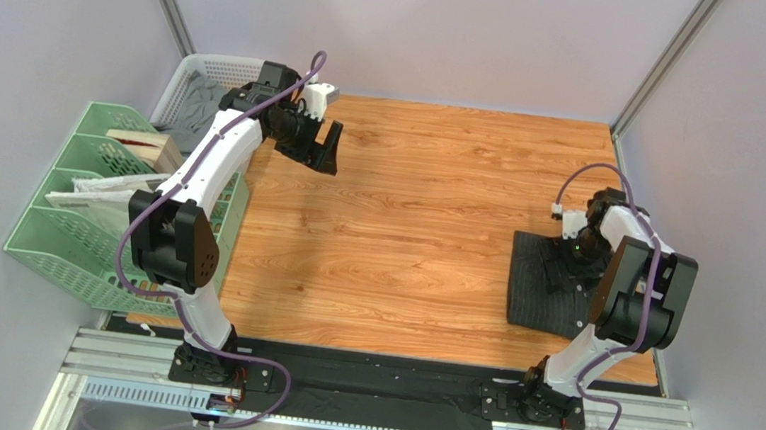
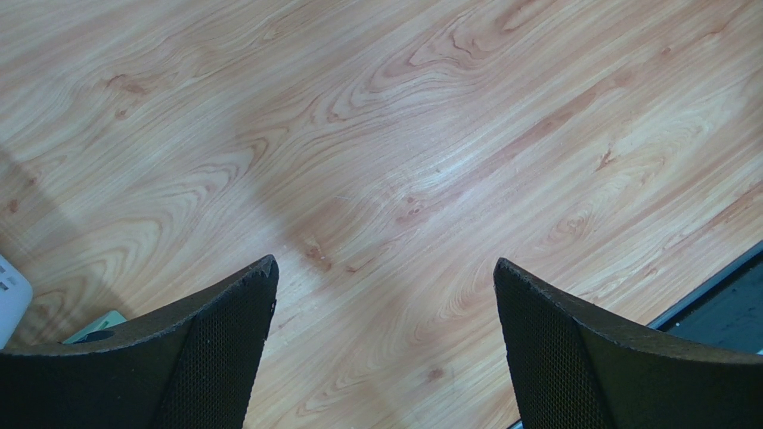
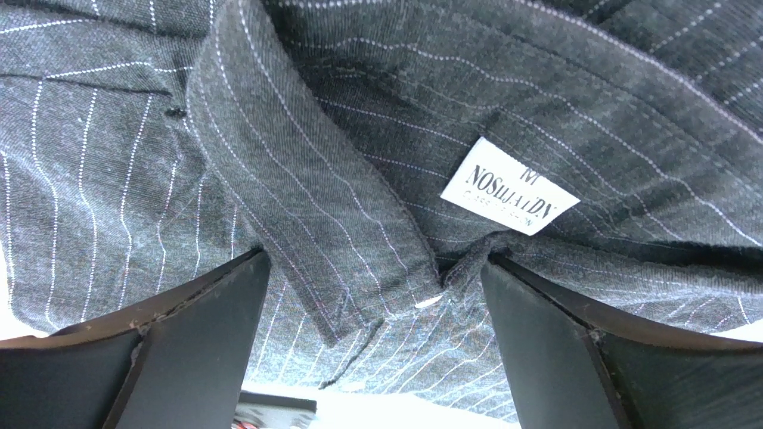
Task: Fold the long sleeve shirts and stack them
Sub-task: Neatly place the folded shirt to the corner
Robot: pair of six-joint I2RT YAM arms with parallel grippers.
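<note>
Pinstriped cloth fills the right wrist view: we see the shirt (image 3: 295, 134), charcoal with fine pale stripes, lying collar-up under the camera. Its collar (image 3: 295, 214) runs as a flat band down the middle of that view, and a white label (image 3: 509, 198) with dark lettering sits just beside it on the inner neckline. From above, we see the shirt (image 1: 537, 293) folded into a small dark rectangle at the right side of the table (image 1: 420, 208), towards the near edge and close to the right arm's base.

We find the right gripper (image 3: 376, 268) directly over the collar with its two fingers (image 3: 188, 340) spread wide and no cloth pinched between them. We cannot tell whether the fingertips touch the fabric. In the top view it (image 1: 564, 264) hangs over the folded rectangle.

We see the left gripper (image 1: 324, 153) well apart from the shirt, over the far left part of the table, its jaws also spread and holding nothing. Its wrist camera shows only bare wood grain (image 2: 403, 134) between the fingers (image 2: 224, 340).

Beyond the left edge of the table we note a green mesh rack (image 1: 65, 230) and, behind it, a white basket (image 1: 193, 83).
</note>
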